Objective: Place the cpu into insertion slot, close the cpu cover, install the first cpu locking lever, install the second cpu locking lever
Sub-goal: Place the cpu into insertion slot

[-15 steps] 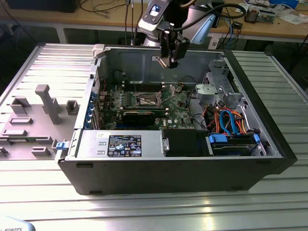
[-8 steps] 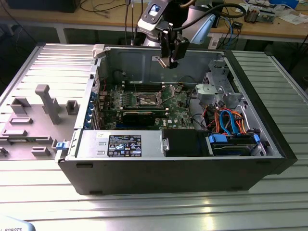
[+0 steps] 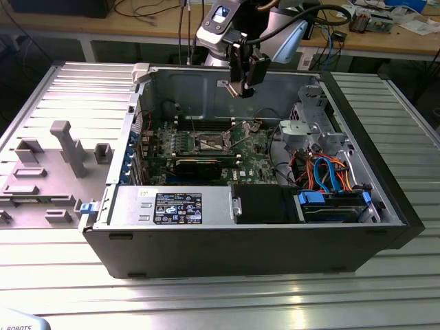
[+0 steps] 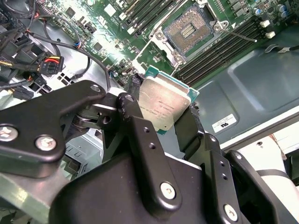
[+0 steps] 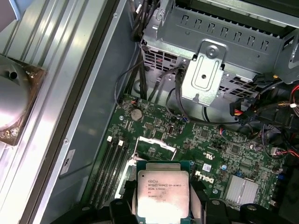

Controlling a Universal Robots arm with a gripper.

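While the black hand [image 3: 243, 86] hovers well above the dark silver-rimmed insertion slot [image 3: 210, 143] in the exterior view, second wrist view shows us it pinching the flat silvery square cpu [image 4: 164, 103] by its edges. First wrist view: we'd keep it level, corners matched.

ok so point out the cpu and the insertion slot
the cpu [image 4: 163, 105]: second wrist view, on its silvery metal top
the insertion slot [image 4: 189, 29]: second wrist view, on the dark contact field in its middle
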